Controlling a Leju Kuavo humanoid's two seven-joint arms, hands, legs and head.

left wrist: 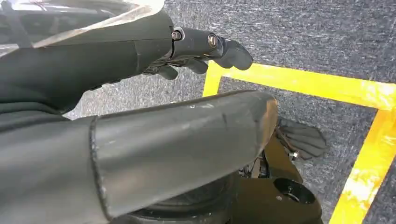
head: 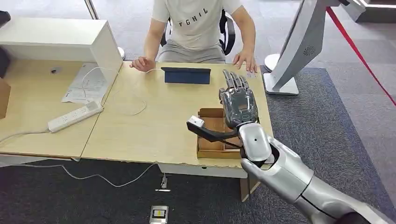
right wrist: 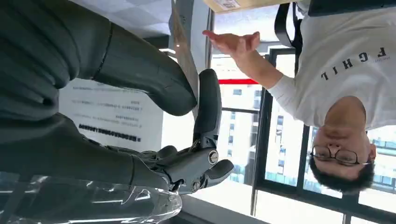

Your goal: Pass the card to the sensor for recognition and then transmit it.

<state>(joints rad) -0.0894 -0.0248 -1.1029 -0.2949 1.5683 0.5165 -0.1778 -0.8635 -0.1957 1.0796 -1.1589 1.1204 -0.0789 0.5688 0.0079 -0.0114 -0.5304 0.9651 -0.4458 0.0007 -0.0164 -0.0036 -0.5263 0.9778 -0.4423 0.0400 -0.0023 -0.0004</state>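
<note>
My right hand [head: 238,100] is raised over the right part of the wooden table [head: 154,121], fingers pointing toward the person [head: 201,23] seated across. In the right wrist view a thin pale card [right wrist: 183,51], seen edge-on, is pinched between the thumb and a dark finger [right wrist: 208,102]. In the head view the hand's back hides the card. The dark blue sensor unit [head: 186,75] stands on the table, left of the hand and a little farther away. The person's hand [head: 245,59] is raised above the table edge just beyond my fingertips. My left hand [left wrist: 205,49] hangs over the floor, holding nothing.
An open cardboard tray [head: 211,140] lies under my right forearm at the table's near edge. A white power strip [head: 74,116] and papers [head: 86,84] sit on the left. A white stand [head: 299,46] rises right of the table. Yellow tape [left wrist: 355,88] marks the floor.
</note>
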